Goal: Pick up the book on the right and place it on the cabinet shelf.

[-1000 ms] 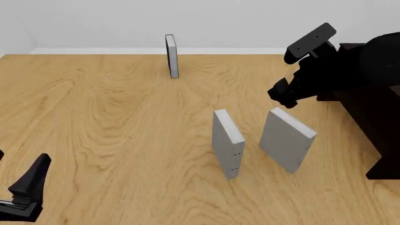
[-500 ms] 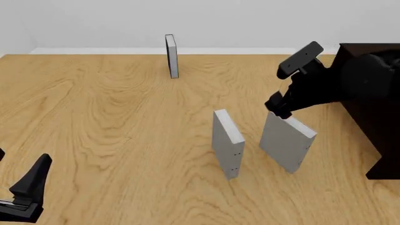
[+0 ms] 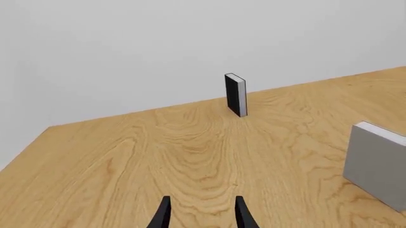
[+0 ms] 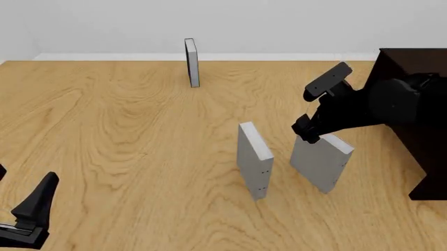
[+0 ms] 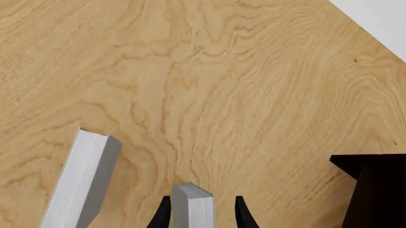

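On the wooden table [image 4: 125, 136], the plain light-grey slab-like book [image 4: 320, 157] stands upright. The right gripper [image 5: 201, 213] straddles its top edge, fingers parted either side. The left gripper [image 3: 201, 216] hovers narrowly parted, holding nothing.

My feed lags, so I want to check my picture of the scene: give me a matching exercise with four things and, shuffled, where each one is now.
Things:
1. plain grey book
2. dotted grey book
3. thin dark-sided book
4. left gripper

Places:
A. far end of the table, standing alone
B. near left corner, over bare wood
C. between the right gripper's jaws at its top edge
D. mid-table, upright, just left of the plain book

Pairs: 1-C, 2-D, 3-A, 4-B
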`<state>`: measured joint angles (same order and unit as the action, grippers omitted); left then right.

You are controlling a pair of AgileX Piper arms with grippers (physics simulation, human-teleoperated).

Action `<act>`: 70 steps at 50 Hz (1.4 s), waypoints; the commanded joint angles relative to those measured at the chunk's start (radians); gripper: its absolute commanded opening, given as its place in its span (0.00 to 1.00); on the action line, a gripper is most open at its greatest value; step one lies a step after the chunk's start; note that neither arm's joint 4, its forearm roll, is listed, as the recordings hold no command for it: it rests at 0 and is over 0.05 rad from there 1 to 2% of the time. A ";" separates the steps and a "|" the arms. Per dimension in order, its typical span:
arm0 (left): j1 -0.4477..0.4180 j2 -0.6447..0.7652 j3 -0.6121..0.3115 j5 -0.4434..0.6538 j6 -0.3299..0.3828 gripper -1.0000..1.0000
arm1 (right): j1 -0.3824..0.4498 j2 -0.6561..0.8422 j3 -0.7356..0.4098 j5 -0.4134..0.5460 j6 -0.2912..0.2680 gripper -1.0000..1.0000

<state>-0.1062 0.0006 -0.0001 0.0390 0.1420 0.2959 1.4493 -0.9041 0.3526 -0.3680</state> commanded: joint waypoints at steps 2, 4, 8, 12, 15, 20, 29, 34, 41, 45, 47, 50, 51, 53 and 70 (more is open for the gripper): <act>-0.001 0.000 0.000 0.000 0.003 1.00 | 0.003 0.019 0.017 -0.028 0.010 1.00; -0.001 0.000 0.000 0.000 0.003 1.00 | 0.003 0.022 0.020 -0.031 0.009 1.00; -0.001 0.003 -0.001 -0.001 0.002 1.00 | 0.001 0.026 0.021 -0.035 0.009 1.00; -0.001 0.003 -0.001 -0.002 0.003 1.00 | 0.001 0.029 0.025 -0.042 0.011 1.00; -0.001 0.003 -0.001 -0.002 0.003 1.00 | 0.000 0.033 0.028 -0.048 0.011 1.00; 0.000 0.002 -0.001 -0.001 0.001 1.00 | 0.007 0.035 0.031 -0.051 0.011 1.00; -0.001 0.002 -0.001 -0.001 0.003 1.00 | 0.009 0.042 0.044 -0.065 0.014 1.00; -0.001 0.002 -0.001 -0.001 0.003 1.00 | 0.008 0.040 0.041 -0.062 0.013 1.00; -0.002 0.002 -0.001 -0.001 0.005 1.00 | 0.006 0.041 0.046 -0.066 0.010 0.00; -0.004 0.002 -0.001 -0.001 0.006 1.00 | 0.004 0.037 0.045 -0.062 0.005 0.00; -0.003 0.002 -0.001 -0.001 0.005 1.00 | -0.001 0.033 0.041 -0.058 -0.005 0.00; -0.003 0.002 -0.001 -0.001 0.007 1.00 | -0.003 0.025 0.050 -0.061 -0.044 0.00; -0.005 0.002 -0.001 -0.001 0.010 1.00 | -0.008 0.025 0.044 -0.063 -0.034 0.00; -0.005 0.002 -0.001 -0.001 0.009 1.00 | -0.007 0.026 0.041 -0.061 -0.029 0.00; -0.008 0.002 -0.001 0.000 0.018 1.00 | -0.018 -0.029 0.009 -0.008 -0.060 0.00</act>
<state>-0.1119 0.0025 -0.0009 0.0387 0.1539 0.2867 1.4536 -0.8756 0.3207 -0.4364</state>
